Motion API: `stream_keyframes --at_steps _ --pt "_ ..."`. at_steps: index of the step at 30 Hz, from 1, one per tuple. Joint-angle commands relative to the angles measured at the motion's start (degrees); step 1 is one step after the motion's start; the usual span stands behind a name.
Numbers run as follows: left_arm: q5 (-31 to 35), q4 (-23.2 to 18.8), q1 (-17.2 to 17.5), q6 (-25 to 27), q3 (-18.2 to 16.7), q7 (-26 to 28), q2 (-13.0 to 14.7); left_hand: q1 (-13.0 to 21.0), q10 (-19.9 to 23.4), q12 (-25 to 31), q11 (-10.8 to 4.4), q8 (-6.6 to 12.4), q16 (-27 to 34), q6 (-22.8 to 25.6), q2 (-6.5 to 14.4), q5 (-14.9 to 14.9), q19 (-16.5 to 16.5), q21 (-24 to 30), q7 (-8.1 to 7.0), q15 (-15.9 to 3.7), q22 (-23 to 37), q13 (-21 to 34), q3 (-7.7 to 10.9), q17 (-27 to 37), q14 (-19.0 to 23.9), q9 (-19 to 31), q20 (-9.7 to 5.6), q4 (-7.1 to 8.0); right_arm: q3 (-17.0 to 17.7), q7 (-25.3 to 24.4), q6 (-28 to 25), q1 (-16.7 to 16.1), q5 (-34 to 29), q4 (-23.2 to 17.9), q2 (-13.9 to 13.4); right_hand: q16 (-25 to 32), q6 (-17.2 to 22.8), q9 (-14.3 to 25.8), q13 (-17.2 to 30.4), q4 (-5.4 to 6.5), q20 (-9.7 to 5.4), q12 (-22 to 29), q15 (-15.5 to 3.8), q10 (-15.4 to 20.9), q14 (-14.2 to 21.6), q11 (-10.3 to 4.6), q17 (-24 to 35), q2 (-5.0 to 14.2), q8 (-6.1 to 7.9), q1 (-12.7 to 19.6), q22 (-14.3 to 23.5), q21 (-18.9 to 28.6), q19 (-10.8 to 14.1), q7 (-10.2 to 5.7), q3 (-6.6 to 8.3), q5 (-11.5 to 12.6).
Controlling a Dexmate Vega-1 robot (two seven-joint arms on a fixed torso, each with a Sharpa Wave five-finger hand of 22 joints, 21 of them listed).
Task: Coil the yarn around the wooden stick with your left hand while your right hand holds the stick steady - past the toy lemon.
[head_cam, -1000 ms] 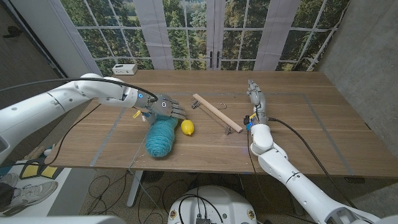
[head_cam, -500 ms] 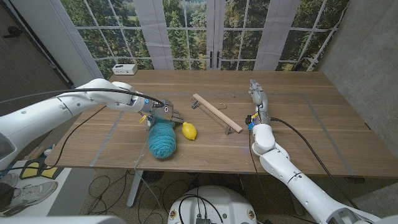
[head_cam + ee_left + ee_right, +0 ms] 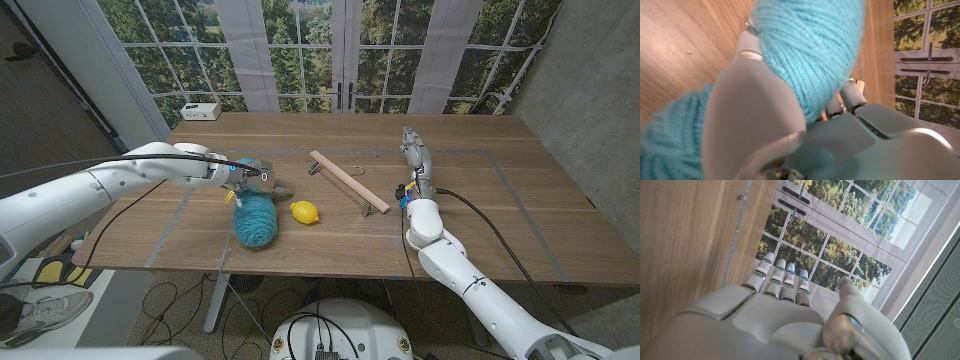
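At left of centre on the wooden counter [image 3: 480, 215], the left robot hand [image 3: 257, 176] apparently grips the turquoise yarn skein [image 3: 254, 218], with the yellow toy lemon [image 3: 304, 212] just beside and the long wooden stick [image 3: 348, 181] lying untouched at centre, while the right robot hand [image 3: 412, 152] stands empty, fingers extended.

The yarn [image 3: 255, 217] is a bright turquoise-teal, one solid shade with no pattern, and it looks the same up close in the left wrist view [image 3: 812, 55]. The toy lemon [image 3: 305, 212] is plain yellow, the wooden stick [image 3: 348, 181] is a pale natural tan, and the tabletop [image 3: 480, 215] is a mid-brown woodgrain with faint grey lines marked across it. Both the left hand [image 3: 256, 177] and the right hand [image 3: 411, 150] are light grey, on glossy white arms with black cables, and a small white box [image 3: 200, 111] sits at the far corner.
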Motion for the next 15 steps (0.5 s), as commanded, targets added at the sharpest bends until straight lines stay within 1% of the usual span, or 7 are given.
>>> stream_keyframes --at_steps 1,2,5,7,9,13,15 --pt "-0.8 0.1 5.4 12.9 -2.4 12.4 1.1 13.0 4.8 3.0 -1.72 33.30 4.3 52.2 12.1 -1.2 10.1 5.3 1.66 -15.82 1.8 8.8 2.55 9.8 23.9 7.7 -14.36 0.72 0.0 -1.2 -2.6 -0.4 -1.6 -2.1 -0.9 0.0 0.5 0.2 0.2 -0.06 0.03 0.2 0.01 0.4 0.6 -0.03 0.0 0.10 0.26 0.0 0.2 0.3 0.5 -0.10 0.48 0.3" --pt "-1.4 0.4 5.6 13.6 -2.9 14.8 1.3 13.0 4.5 2.9 -1.72 33.20 5.3 52.1 12.1 -1.7 10.5 6.5 1.76 -15.78 2.4 9.5 2.83 10.8 25.0 7.5 -14.49 0.80 -0.1 -1.2 -3.4 -0.5 -1.8 -2.6 -1.2 0.0 0.6 0.2 0.2 -0.24 0.01 0.2 0.00 0.4 0.6 -0.03 -0.1 0.11 0.29 0.3 0.2 0.3 0.5 -0.16 0.62 0.3" --pt "-2.8 -0.6 7.2 17.8 -4.7 15.8 1.2 12.8 3.7 2.1 -1.20 32.65 9.0 50.2 12.2 -3.2 12.9 12.7 2.56 -15.58 6.4 11.5 4.24 14.7 28.8 7.4 -14.60 1.27 -0.4 -1.6 -6.1 -0.6 -3.0 -4.4 -2.3 -0.2 1.0 0.2 0.2 -0.94 0.06 0.3 -0.03 0.8 0.6 -0.02 -0.3 0.14 0.37 1.2 0.2 0.3 0.5 -0.16 1.14 0.4" --pt "-3.3 -0.6 9.3 23.0 -6.4 21.0 1.1 12.3 3.3 1.2 -0.65 32.90 12.3 49.4 12.3 -2.8 12.6 17.5 3.17 -15.40 10.6 13.0 5.33 18.1 29.9 8.2 -14.57 1.78 -0.6 -1.7 -8.8 -0.7 -3.7 -5.9 -3.2 -0.3 1.2 0.2 0.2 -1.55 0.07 0.2 -0.08 0.8 0.7 -0.12 -0.4 0.07 0.40 1.9 0.2 0.2 0.5 -0.17 1.53 0.4" --pt "-9.0 -0.5 10.2 23.6 -8.0 20.7 0.5 12.1 3.4 0.7 -0.51 32.95 14.5 49.1 12.1 -2.6 12.5 20.3 3.20 -15.37 12.9 13.7 5.82 19.9 30.5 8.4 -14.54 1.85 -0.9 -1.7 -11.0 -0.8 -4.4 -7.2 -4.0 -0.4 1.2 0.2 0.2 -1.80 0.04 0.2 -0.19 0.9 0.7 -0.14 -0.5 0.10 0.40 2.3 0.2 0.2 0.5 -0.20 1.72 0.4" --pt "-12.1 -1.1 11.6 25.3 -9.5 21.8 0.3 12.4 3.6 0.5 -0.26 33.09 15.6 49.5 12.0 -2.4 12.3 21.5 3.52 -15.39 13.7 14.1 6.15 20.6 30.5 8.4 -14.57 1.68 -1.3 -1.6 -15.8 -1.1 -5.1 -10.2 -5.5 -0.5 1.3 0.2 0.2 -2.71 0.00 0.2 -0.30 0.9 0.6 -0.26 -0.7 0.28 0.38 3.5 0.1 0.1 0.4 -0.28 2.43 0.5" --pt "-13.3 -1.9 12.5 26.7 -10.6 22.3 0.5 12.4 3.9 0.4 -0.32 33.17 15.7 49.8 12.0 -2.4 12.1 21.7 3.52 -15.37 13.6 14.0 6.19 20.5 30.5 8.4 -14.57 1.68 -1.4 -0.2 -20.8 -1.4 -4.9 -13.5 -7.6 -0.8 1.3 0.2 0.2 -3.40 0.02 0.1 -0.28 0.8 0.3 -0.37 -0.8 0.24 0.34 4.3 0.1 0.1 0.3 -0.31 2.86 0.6"
